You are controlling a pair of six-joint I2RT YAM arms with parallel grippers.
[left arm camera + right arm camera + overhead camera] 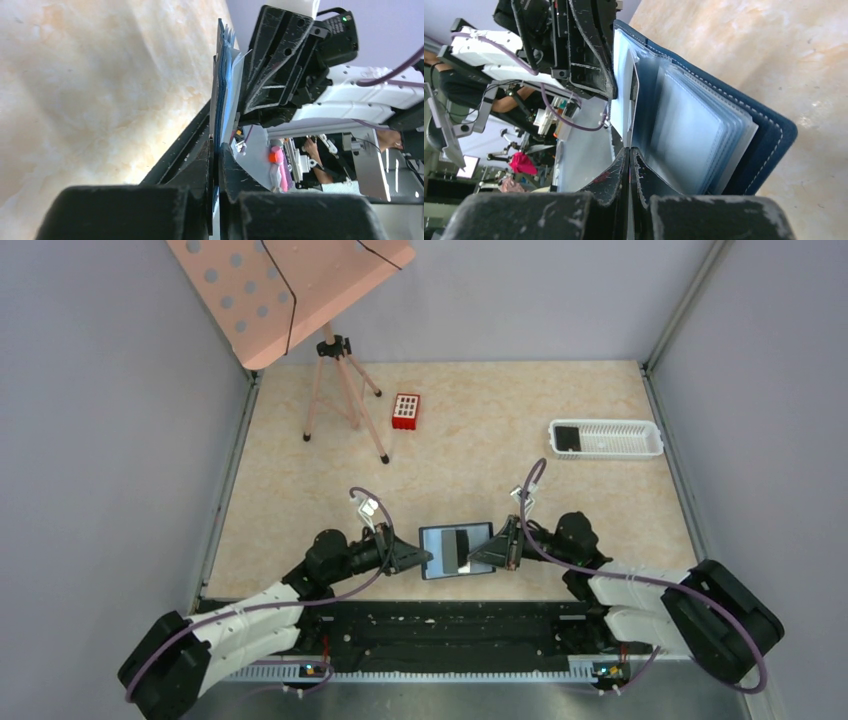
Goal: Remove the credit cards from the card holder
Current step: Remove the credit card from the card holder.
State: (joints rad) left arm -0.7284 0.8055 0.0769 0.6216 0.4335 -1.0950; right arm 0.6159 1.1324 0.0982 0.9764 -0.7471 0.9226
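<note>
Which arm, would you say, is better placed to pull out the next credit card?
Probably right: right fingers pinch a clear inner sleeve, left fingers steady the card holder, and the white tray sits rightward.

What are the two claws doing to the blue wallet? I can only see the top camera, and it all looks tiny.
Observer: The right gripper is shut on one of the clear sleeves inside the card holder.
Operator: How many pages does it have?
Observer: Several, fanned out inside the blue cover, which has white stitching. I cannot count them exactly.
Operator: And the other claw?
Observer: The left gripper is shut too, pinching the holder's thin edge between its fingers. Its camera sees the holder edge-on.
</note>
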